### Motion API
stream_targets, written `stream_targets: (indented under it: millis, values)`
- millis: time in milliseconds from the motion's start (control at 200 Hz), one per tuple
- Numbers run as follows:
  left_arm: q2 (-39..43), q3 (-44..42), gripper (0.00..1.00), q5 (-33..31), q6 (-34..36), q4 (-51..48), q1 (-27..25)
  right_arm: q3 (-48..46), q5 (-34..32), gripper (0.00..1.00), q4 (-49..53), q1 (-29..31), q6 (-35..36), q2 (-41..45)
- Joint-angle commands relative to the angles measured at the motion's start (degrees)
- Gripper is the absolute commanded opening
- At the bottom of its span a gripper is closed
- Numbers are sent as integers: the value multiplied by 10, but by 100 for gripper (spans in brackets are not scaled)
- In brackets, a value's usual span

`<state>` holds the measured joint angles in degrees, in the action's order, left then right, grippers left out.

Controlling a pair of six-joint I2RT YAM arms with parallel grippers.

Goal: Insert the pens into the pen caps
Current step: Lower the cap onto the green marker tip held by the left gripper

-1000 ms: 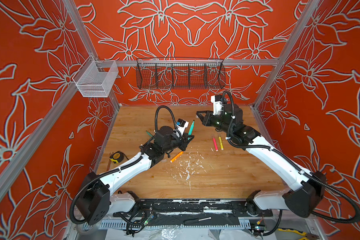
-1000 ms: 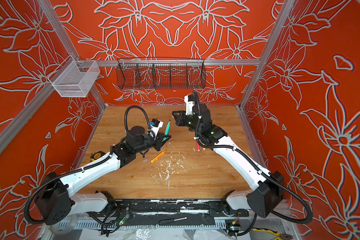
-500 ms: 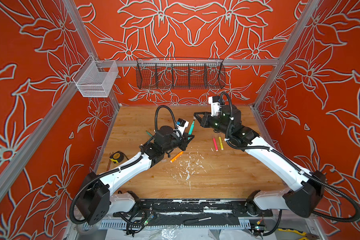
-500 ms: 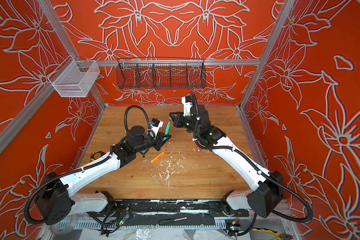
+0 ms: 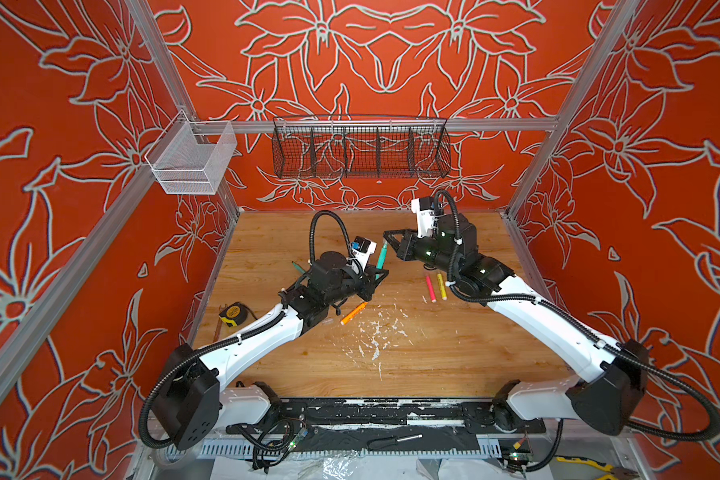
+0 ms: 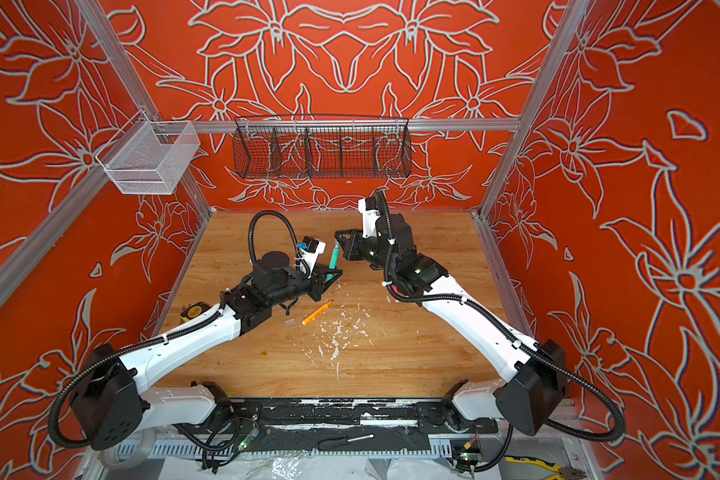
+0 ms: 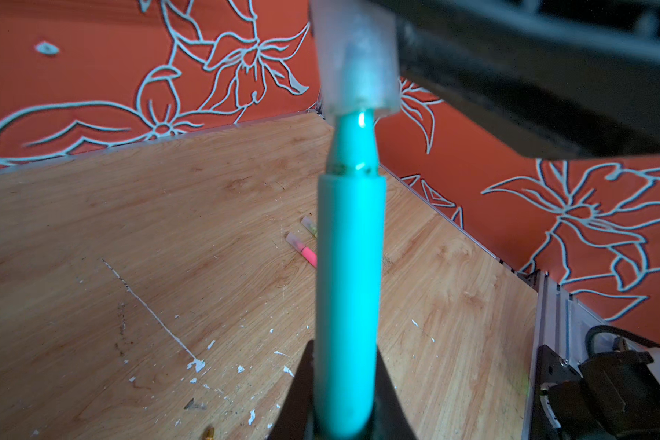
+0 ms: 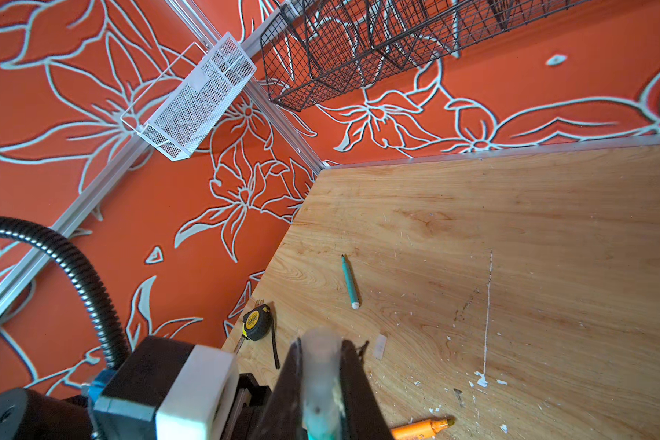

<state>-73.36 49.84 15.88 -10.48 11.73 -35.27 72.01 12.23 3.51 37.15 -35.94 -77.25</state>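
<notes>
White-shelled arms (image 5: 250, 348) with black joints (image 5: 188, 399) and ribbed black cables (image 8: 86, 284).

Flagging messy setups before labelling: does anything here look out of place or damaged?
White flecks litter the wooden table's middle, like chipped debris. A tape measure at its left edge and a screwdriver on the front rail are stray tools.

Both top views overlook the table (image 5: 433, 365) from above; wrist views close.

Five pens (image 5: 353, 313), four pen caps (image 6: 287, 321), two baskets (image 5: 360, 151), one tape measure (image 5: 233, 311).
</notes>
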Motion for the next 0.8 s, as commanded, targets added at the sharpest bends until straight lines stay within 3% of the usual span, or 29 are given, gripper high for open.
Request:
stream_targets:
  millis: [0, 796]
  values:
    - [-4, 15, 0, 0, -8, 19, -3, -13, 0, 11, -18, 15, 10, -1]
    - [-9, 23, 0, -23, 2, 4, -3, -19, -1, 25, 29, 38, 14, 28]
